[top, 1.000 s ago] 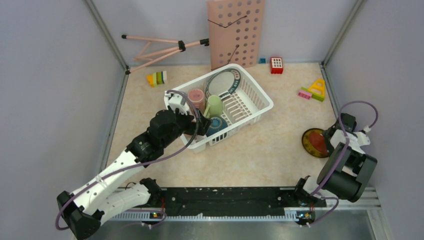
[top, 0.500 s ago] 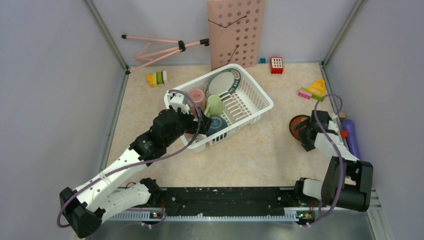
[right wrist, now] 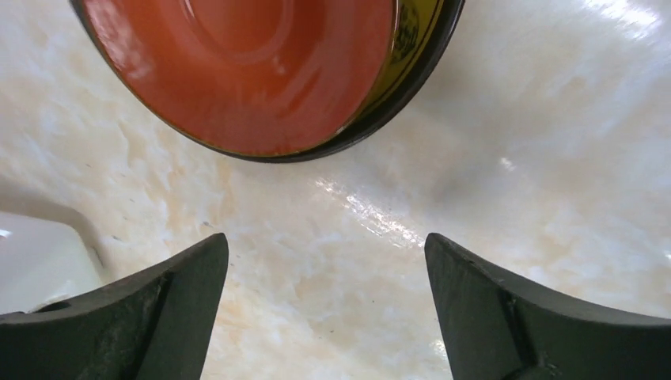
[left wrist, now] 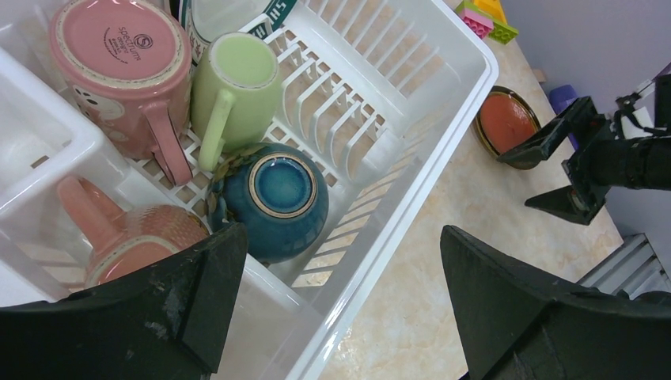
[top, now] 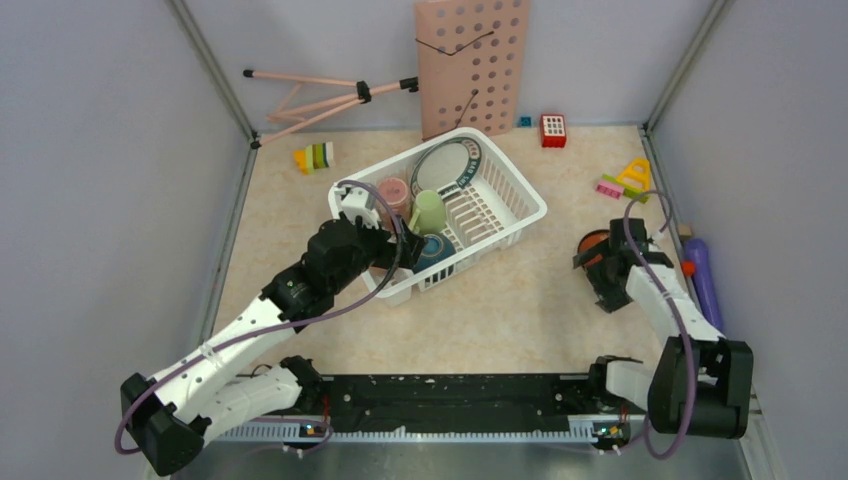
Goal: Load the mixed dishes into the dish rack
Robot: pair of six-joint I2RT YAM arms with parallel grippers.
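Tabletop (right wrist: 554,158): orange plate (right wrist: 245,71) beyond right pincer (right wrist: 323,241)

From above, the orange plate (top: 590,241) shows only as a sliver, most of it covered by the right gripper (top: 595,272), and the right wrist view cuts its far side off at the top edge. A white shape (right wrist: 36,257) at that view's left edge is too cropped to name. The left gripper (left wrist: 339,261) shows its fingers past its own wrist housing from above (the wrist camera shows them too), and one finger (left wrist: 158,309) covers the lower part of the nearer pink cup (left wrist: 134,233). The large plate (left wrist: 225,14) runs off the frame's top, its rim lettering cropped. The purple cylinder (left wrist: 563,96) is a scrap behind the right gripper.
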